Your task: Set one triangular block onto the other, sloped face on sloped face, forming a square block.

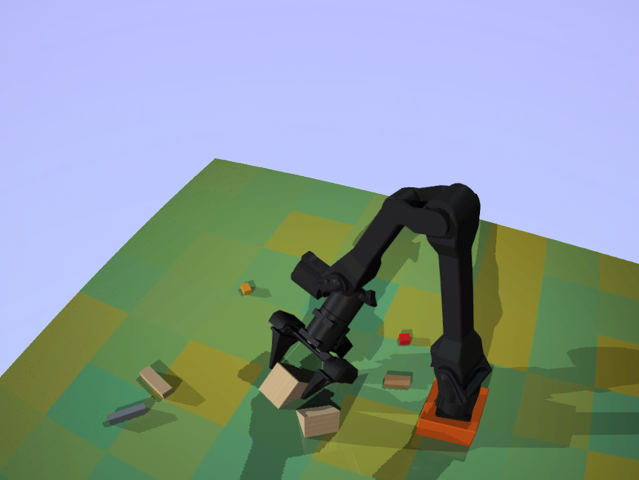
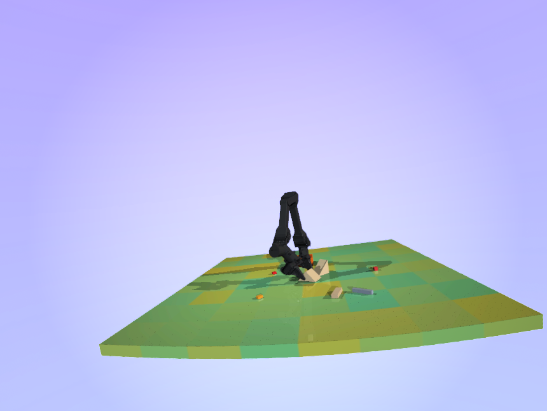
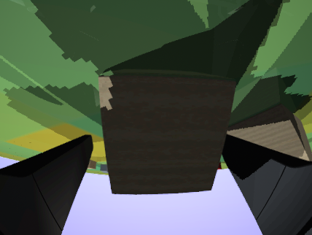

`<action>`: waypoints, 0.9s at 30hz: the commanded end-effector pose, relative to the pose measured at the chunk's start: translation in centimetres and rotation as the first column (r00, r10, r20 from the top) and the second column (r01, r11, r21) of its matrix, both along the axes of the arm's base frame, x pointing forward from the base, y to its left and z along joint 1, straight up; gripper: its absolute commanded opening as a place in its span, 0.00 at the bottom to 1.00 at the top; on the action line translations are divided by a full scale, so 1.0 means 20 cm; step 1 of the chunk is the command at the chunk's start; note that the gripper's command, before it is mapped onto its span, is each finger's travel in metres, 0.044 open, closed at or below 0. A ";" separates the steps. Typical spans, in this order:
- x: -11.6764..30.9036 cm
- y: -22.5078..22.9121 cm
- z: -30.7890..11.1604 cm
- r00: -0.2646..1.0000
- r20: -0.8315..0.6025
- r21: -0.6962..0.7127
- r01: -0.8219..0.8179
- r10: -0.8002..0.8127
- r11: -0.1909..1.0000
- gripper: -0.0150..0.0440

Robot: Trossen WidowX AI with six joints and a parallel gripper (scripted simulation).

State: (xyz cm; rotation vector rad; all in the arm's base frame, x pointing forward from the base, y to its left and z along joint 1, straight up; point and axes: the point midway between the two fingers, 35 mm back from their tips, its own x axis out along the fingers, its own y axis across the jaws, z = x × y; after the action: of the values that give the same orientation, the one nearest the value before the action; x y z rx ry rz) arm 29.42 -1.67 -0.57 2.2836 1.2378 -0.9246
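Note:
One triangular block [image 1: 281, 386] [image 2: 311, 275] [image 3: 164, 135] sits on the table, a shaded flat face toward the wrist camera. The other triangular block [image 1: 321, 423] [image 2: 324, 267] [image 3: 267, 136] sits close beside it, to the lower right in the top view and at the right in the wrist view. The two are not stacked; whether they touch is unclear. My gripper [image 1: 287, 382] [image 2: 307, 273] [image 3: 158, 136] is wide open, its fingers on either side of the first block. One finger is near the second block; contact cannot be told.
A tan brick [image 1: 155, 381] [image 2: 336, 292] and a grey bar [image 1: 127, 413] [image 2: 362, 291] lie farther out. An orange cube [image 1: 245, 288] [image 2: 259, 296], a red cube [image 1: 404, 339] [image 2: 274, 273], another red cube [image 2: 375, 268] and a brown brick [image 1: 397, 381] lie around. The arm's base is orange.

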 end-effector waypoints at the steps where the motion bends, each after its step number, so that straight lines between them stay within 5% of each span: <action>1: -0.01 0.01 0.00 1.000 -0.004 0.004 0.002 -0.002 1.000 1.00; 4: -0.01 0.01 0.00 1.000 -0.004 0.004 0.002 -0.002 1.000 1.00; 10: 0.00 0.00 0.00 1.000 -0.001 0.000 0.000 0.000 1.000 0.73; 18: 0.00 0.00 0.00 1.000 -0.001 0.000 0.000 0.000 1.000 0.64; 27: 0.01 -0.01 0.09 1.000 0.000 0.000 0.000 0.000 1.000 0.25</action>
State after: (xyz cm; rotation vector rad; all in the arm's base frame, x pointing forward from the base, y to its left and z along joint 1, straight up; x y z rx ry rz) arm 29.11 -1.53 -0.14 2.2867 1.2504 -0.9462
